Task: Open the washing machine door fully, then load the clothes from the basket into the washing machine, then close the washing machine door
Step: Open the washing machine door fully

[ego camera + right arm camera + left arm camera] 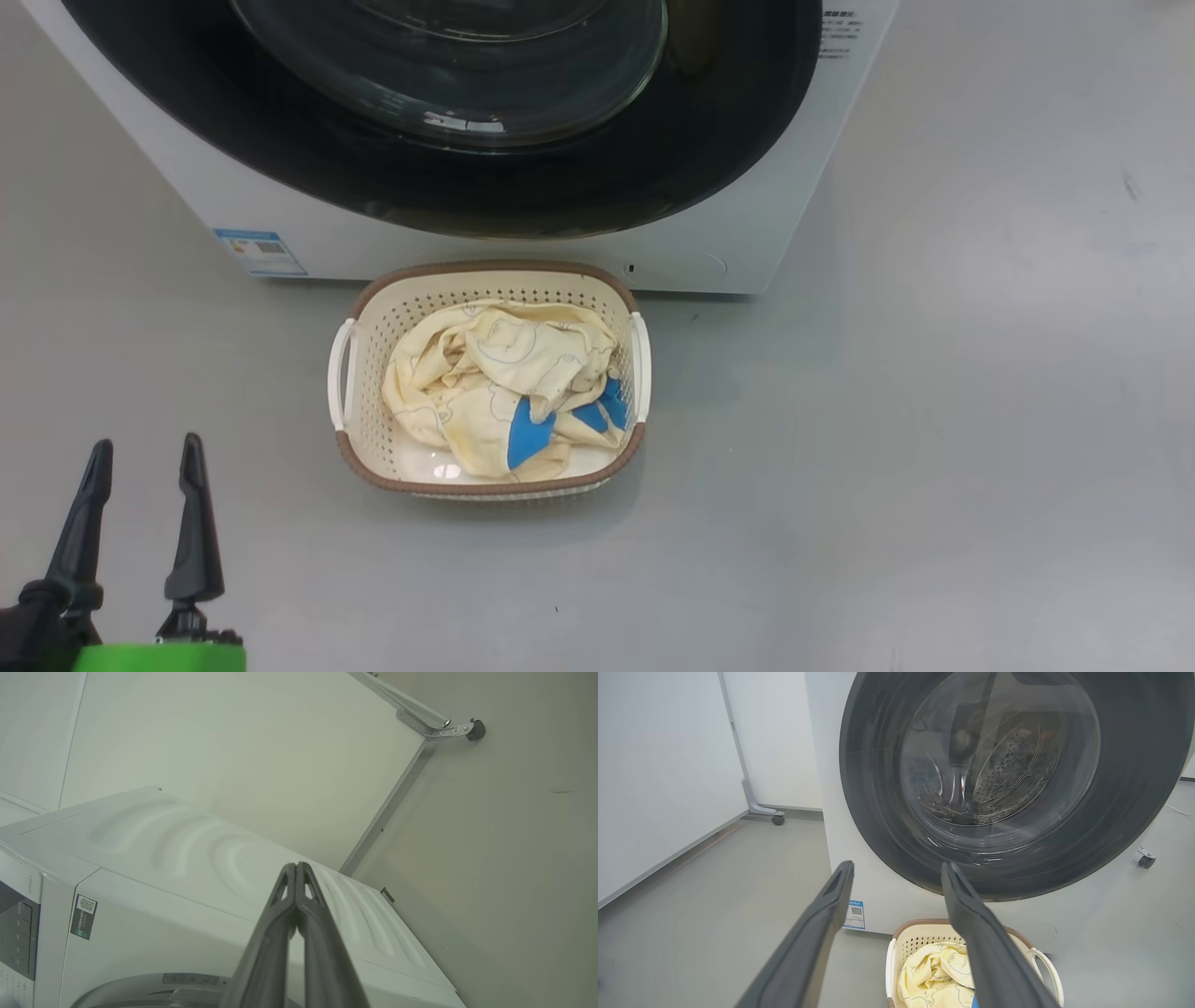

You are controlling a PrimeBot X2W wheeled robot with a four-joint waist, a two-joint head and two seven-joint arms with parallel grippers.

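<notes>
Nothing looks done yet: the door (280, 140) sits shut, the clothes (495, 383) lie in the basket (485, 271) at its 6 o'clock, the left hand (146, 443) is spread empty at the basket's 8 o'clock, and the right hand (296, 864) is pinched closed on nothing.

The washer (420, 257) is white, with a blue-and-white sticker (260, 252) at one lower corner. Its door (448, 103) has a glossy black rim round clear glass, through which the drum (1008, 770) shows silvery and dotted with holes. The basket (420, 299) is cream and perforated all over, with a brown woven-look rim and white handles (640, 364). The clothes (504, 373) are pale yellow with thin line drawings and bright blue patches. The floor (887, 420) is plain grey. The left end effector (147, 443) has black fingers above a green band (159, 658); the right end effector (296, 864) is dark grey.
</notes>
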